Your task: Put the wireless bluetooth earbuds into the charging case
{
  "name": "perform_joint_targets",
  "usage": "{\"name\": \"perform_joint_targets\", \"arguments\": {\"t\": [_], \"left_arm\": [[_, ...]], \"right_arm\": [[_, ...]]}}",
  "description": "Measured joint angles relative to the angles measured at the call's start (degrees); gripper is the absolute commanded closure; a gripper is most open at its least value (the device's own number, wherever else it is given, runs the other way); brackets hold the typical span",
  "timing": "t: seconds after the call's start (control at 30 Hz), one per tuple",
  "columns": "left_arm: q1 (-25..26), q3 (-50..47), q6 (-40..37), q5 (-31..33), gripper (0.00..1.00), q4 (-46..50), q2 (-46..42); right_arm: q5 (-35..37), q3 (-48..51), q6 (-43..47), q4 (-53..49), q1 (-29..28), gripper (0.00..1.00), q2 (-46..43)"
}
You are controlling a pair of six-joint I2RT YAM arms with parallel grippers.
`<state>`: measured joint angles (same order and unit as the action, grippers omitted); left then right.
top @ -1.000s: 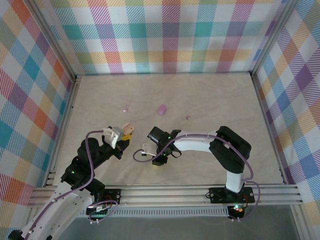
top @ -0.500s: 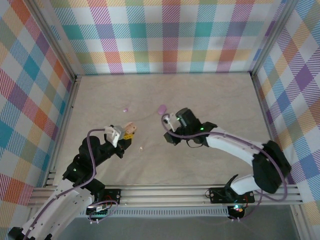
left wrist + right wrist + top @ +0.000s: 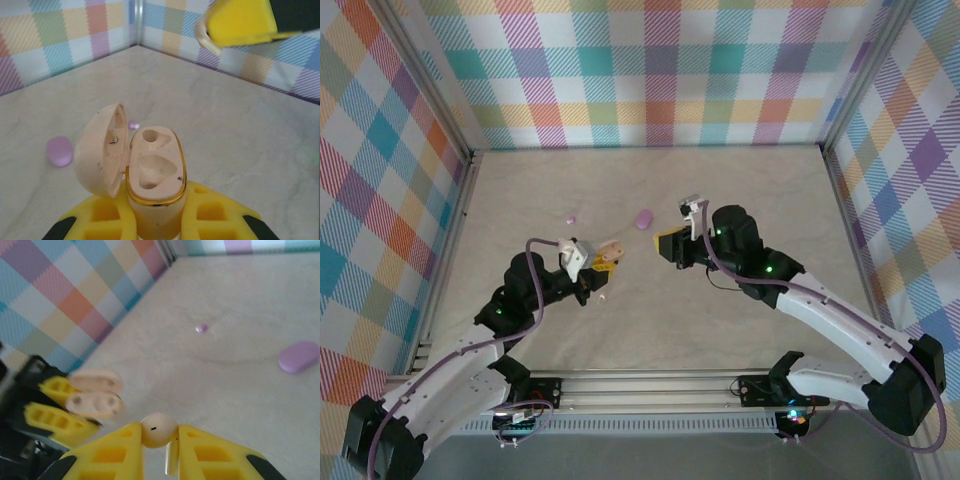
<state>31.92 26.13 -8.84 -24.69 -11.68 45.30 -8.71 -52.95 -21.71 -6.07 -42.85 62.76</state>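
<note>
My left gripper [image 3: 159, 216] is shut on a cream charging case [image 3: 155, 170] and holds it upright. Its lid is swung open to the left and both sockets are bare. From above, the case [image 3: 610, 251] sits left of centre. My right gripper [image 3: 160, 452] is shut on a cream-white earbud [image 3: 159, 429], whose stem hangs down between the yellow fingers. That gripper [image 3: 667, 246] hovers just right of the case and faces it. In the left wrist view it [image 3: 241, 21] hangs at the top with the bud [image 3: 203, 39] at its tip.
A shut purple case [image 3: 643, 219] lies on the table behind the two grippers. One purple earbud [image 3: 570, 217] lies to its left, and another purple earbud [image 3: 133, 125] lies beyond the held case. A tiny pale bit [image 3: 603, 295] lies by the left gripper. Plaid walls ring the table.
My right arm has swung from the near centre up and to the right, and now faces the case with the earbud. My left gripper has carried the open case to the right.
</note>
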Motion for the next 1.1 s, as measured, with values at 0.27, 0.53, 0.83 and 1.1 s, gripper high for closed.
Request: {"name": "perform_joint_targets", "arguments": {"t": [0.27,0.53,0.83,1.1], "left_arm": [[2.6,2.0,-0.8,-1.3,1.00,-5.2,3.9],[3.3,2.3,-1.0,-0.8,1.00,-6.5,4.3],[3.3,3.0,-0.1,-0.1,1.00,-6.7,4.3],[3.3,3.0,1.2,-0.2,1.00,-6.7,4.0]], "right_arm": [[-4.3,0.0,0.8,10.8,-2.8,0.80,0.1],[-7.5,0.0,1.4,17.9,-3.7,0.79,4.4],[-9.0,0.4,1.6,20.9,-3.7,0.79,6.0],[-10.5,2.8,1.9,24.1,-3.7,0.78,7.8]]}}
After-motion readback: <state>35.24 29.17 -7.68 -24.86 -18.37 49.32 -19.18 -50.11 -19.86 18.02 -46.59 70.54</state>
